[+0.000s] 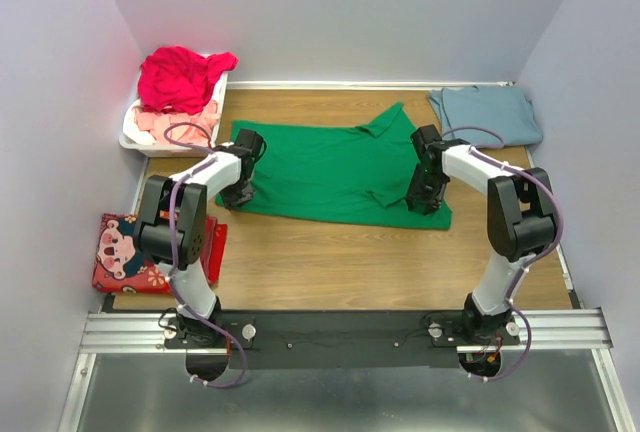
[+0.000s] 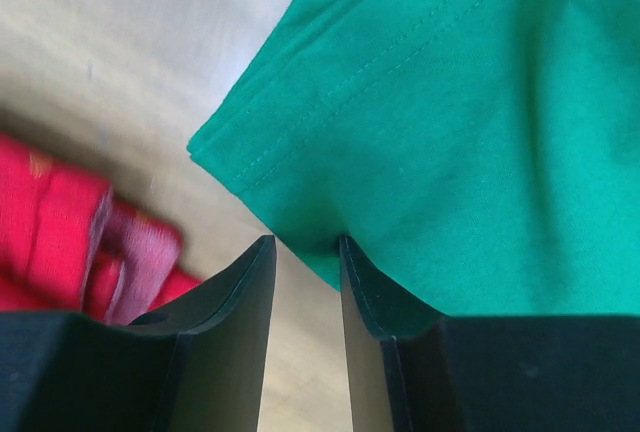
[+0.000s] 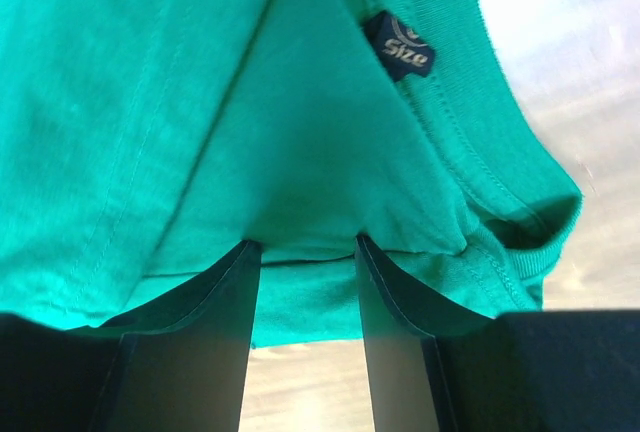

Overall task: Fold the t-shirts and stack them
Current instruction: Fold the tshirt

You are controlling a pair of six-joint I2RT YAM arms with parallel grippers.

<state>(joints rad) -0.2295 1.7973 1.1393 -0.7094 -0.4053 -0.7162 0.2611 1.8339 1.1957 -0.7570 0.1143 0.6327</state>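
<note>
A bright green t-shirt (image 1: 335,167) lies spread flat in the middle of the wooden table. My left gripper (image 1: 240,190) stands at the shirt's left front corner. In the left wrist view it (image 2: 305,244) is open, its tips at the hem (image 2: 300,142), with bare wood between the fingers. My right gripper (image 1: 426,197) is at the shirt's right end by the collar. It (image 3: 308,244) is open too, its tips against the green cloth (image 3: 200,102) near the size label (image 3: 398,45). A folded blue-grey t-shirt (image 1: 486,113) lies at the back right. A magenta-red t-shirt (image 1: 182,77) and pale pink cloth (image 1: 172,124) sit in the basket.
The white plastic basket (image 1: 132,138) stands at the back left against the wall. A red patterned cloth (image 1: 125,252) lies at the front left beside the left arm; it (image 2: 60,242) shows blurred in the left wrist view. Walls close in on three sides.
</note>
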